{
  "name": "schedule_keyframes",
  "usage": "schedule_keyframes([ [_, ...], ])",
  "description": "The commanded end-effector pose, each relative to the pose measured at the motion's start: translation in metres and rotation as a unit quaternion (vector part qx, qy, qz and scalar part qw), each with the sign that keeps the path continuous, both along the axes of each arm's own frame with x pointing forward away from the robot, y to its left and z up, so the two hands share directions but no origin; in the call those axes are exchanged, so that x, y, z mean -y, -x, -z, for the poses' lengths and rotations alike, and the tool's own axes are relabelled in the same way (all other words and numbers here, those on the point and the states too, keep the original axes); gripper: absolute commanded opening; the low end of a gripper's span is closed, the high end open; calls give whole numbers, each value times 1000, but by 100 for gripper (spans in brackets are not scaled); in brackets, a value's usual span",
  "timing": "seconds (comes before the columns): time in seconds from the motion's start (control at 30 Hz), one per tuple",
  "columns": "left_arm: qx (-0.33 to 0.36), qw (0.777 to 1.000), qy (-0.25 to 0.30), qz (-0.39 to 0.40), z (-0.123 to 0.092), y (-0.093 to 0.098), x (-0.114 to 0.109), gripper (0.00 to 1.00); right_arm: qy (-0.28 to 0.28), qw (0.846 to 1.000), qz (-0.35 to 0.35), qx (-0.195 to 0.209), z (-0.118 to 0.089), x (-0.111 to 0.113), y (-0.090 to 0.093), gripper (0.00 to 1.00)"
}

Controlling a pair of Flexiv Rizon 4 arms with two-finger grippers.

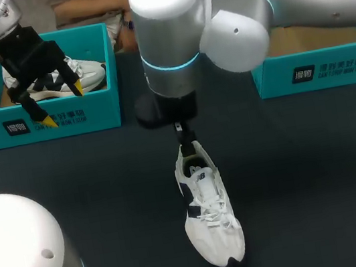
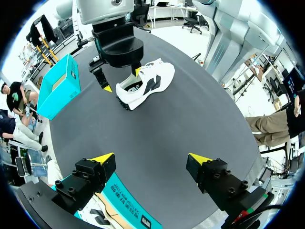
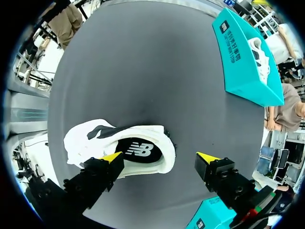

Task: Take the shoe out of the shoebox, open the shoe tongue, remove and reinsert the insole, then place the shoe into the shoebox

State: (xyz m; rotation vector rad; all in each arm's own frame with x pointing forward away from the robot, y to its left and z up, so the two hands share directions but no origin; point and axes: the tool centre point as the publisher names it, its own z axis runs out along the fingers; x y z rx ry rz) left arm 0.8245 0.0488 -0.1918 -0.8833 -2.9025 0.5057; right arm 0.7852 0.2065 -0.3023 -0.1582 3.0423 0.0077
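Observation:
A white shoe with dark trim (image 1: pixel 208 217) lies on the black table, toe toward me and heel away. My right gripper (image 3: pixel 159 157) hangs open over its heel end. One finger (image 3: pixel 102 171) is above the side of the shoe's opening (image 3: pixel 138 150), and the other stands past the heel. The left wrist view shows the same, the right gripper (image 2: pixel 123 80) over the shoe (image 2: pixel 150 81). My left gripper (image 1: pixel 63 104) hovers open above the front wall of the teal shoebox (image 1: pixel 47 117) at the back left, holding nothing.
A second white shoe (image 1: pixel 87 73) lies inside the left shoebox. Another teal shoebox (image 1: pixel 317 71) stands at the back right, partly behind my right arm. Dark table surface (image 1: pixel 91 181) lies bare on both sides of the shoe.

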Motion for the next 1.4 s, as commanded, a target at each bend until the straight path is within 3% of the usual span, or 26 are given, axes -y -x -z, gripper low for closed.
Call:
schedule_keyframes([
  [0.03, 0, 1000, -2, 0, 0, -1, 0, 100, 4, 1000, 5, 1, 12, -3, -4, 100],
  [0.43, 0, 1000, -2, 0, 0, -1, 0, 100, 7, 1000, 14, 0, 39, 1, -16, 100],
  [1.03, 0, 1000, -2, 0, 0, -1, 0, 100, 7, 1000, 29, 1, 55, 20, -23, 100],
  [1.07, 0, 1000, -2, 0, 0, -1, 0, 100, 7, 1000, 28, 1, 56, 20, -23, 88],
  [1.13, 0, 1000, -2, 0, 0, -1, 0, 100, 6, 1000, 28, 0, 57, 20, -24, 48],
  [1.2, 0, 1000, -2, 0, 0, -1, 0, 100, 6, 1000, 28, 0, 58, 21, -24, 35],
  [1.3, 0, 1000, -2, 0, 0, -1, 0, 100, 5, 1000, 29, 0, 60, 22, -23, 6],
  [1.33, 0, 1000, -2, 0, 0, -1, 0, 100, 5, 1000, 29, 0, 61, 22, -23, 0],
  [1.4, 0, 1000, -2, 0, 0, -1, 0, 100, 5, 1000, 30, 0, 61, 24, -23, 0],
])
